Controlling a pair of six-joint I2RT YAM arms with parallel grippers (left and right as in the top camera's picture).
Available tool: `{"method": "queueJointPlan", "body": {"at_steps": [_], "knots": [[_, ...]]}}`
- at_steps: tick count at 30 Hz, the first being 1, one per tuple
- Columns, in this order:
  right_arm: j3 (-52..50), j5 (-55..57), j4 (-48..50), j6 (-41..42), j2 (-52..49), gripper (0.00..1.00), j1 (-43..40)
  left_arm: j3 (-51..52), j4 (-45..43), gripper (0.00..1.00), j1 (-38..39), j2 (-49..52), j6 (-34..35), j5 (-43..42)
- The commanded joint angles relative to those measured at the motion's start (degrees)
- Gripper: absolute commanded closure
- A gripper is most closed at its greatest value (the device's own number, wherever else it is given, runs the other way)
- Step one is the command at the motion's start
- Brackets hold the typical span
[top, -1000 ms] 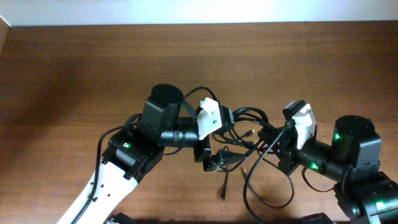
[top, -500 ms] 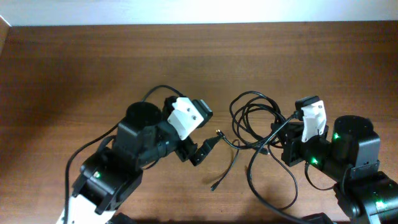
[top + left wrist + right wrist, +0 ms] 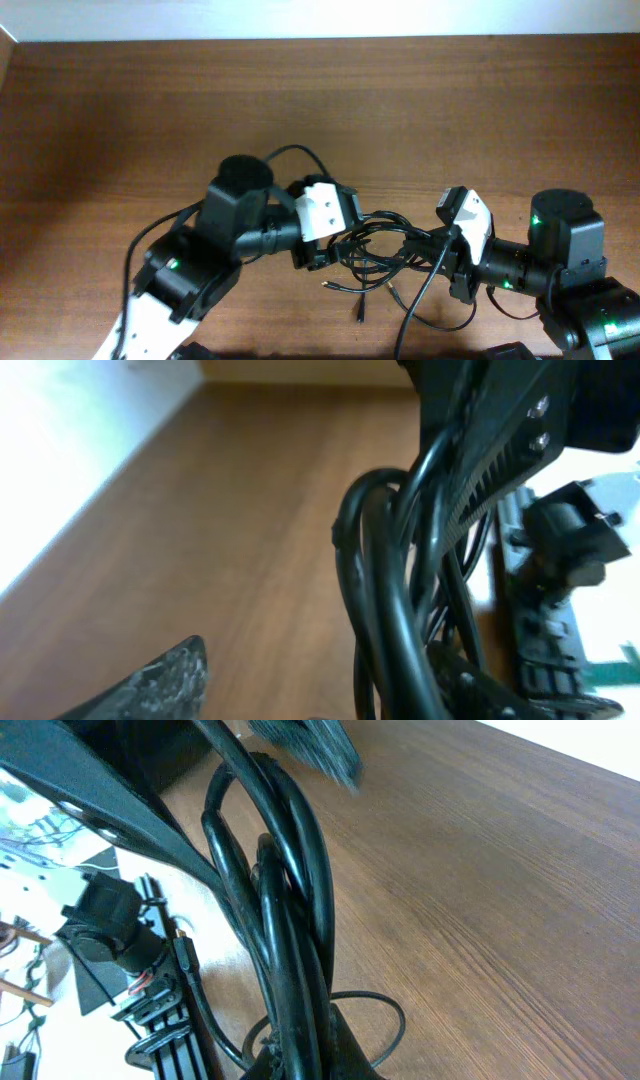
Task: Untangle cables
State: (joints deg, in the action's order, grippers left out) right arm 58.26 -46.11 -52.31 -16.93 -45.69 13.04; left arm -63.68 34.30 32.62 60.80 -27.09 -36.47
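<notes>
A tangle of black cables (image 3: 382,250) hangs above the brown table between my two grippers. My left gripper (image 3: 328,255) is at the tangle's left side. In the left wrist view (image 3: 320,652) its fingers stand wide apart, with the cables (image 3: 390,590) running between them, against the right finger (image 3: 480,685). My right gripper (image 3: 442,262) is at the tangle's right side. In the right wrist view (image 3: 310,1062) it is shut on the bunched cables (image 3: 290,920), which rise from between its fingers. A loose loop (image 3: 432,322) trails toward the front.
Loose plug ends (image 3: 358,314) hang in the air just in front of the tangle. The wooden table (image 3: 120,110) stretches out to the left and back. The two arms' own cables hang near their bodies.
My left gripper has swung back right to the tangle and now straddles it with open fingers. My right gripper has shifted toward me. The cables are bunched closer together.
</notes>
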Motion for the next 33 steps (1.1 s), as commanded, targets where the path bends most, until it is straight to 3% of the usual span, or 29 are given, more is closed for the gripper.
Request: {"method": "queueJointPlan", "body": {"at_steps": [1,2,3,4,5,6,7,8,12,14,17,20,24,33], "knots": [[0.3,-4.5,0.2,-0.9,0.2,0.96,-0.3,-0.9,-0.7,0.43,0.0,5.7,-0.9,-10.3],[0.3,-4.5,0.1,-0.8,0.2,0.96,-0.3,-0.9,-1.6,0.50,0.0,6.8,-0.9,-13.0],[0.3,-4.5,0.0,-0.8,0.2,0.96,-0.3,-0.9,-2.9,0.64,0.0,7.9,-0.9,-15.3],[0.3,-4.5,0.0,-0.8,0.2,0.96,-0.3,-0.9,-3.5,0.87,0.0,8.5,-0.9,-15.4],[0.3,-4.3,0.0,-0.8,-0.1,0.96,-0.3,-0.9,-3.6,1.00,0.0,8.7,-0.9,-15.4],[0.3,-4.2,0.0,-0.6,-0.3,0.91,-0.3,-0.9,-3.6,1.00,0.0,8.6,-0.9,-15.4],[0.3,-4.2,0.0,-0.6,-0.8,0.73,-0.3,-0.9,-3.7,1.00,0.0,8.4,-0.9,-15.4],[0.3,-4.2,-0.2,-0.6,-1.2,0.66,-0.3,-0.9,-3.8,1.00,0.0,8.2,-0.9,-15.4],[0.3,-4.3,-0.3,0.0,-4.9,0.64,-0.3,-0.9,-3.8,1.00,0.0,7.0,-0.9,-14.0],[0.3,-4.2,-0.5,0.1,-6.4,0.54,-0.3,-0.9,-3.7,1.00,0.0,6.7,0.3,-8.7],[0.3,4.2,-0.7,6.7,-7.4,0.43,-0.3,-0.9,-3.7,1.00,0.0,6.4,11.3,5.3],[0.3,11.9,-0.7,13.0,-7.4,0.40,-0.3,-0.9,-3.7,1.00,0.0,5.4,15.1,10.3],[0.3,11.9,-0.7,13.2,-7.4,0.39,-0.3,-0.9,-3.6,1.00,0.0,3.3,17.2,15.5],[0.5,15.3,1.1,16.6,-7.3,0.39,-0.4,-0.9,-2.5,1.00,0.0,2.4,17.2,15.3]]}}
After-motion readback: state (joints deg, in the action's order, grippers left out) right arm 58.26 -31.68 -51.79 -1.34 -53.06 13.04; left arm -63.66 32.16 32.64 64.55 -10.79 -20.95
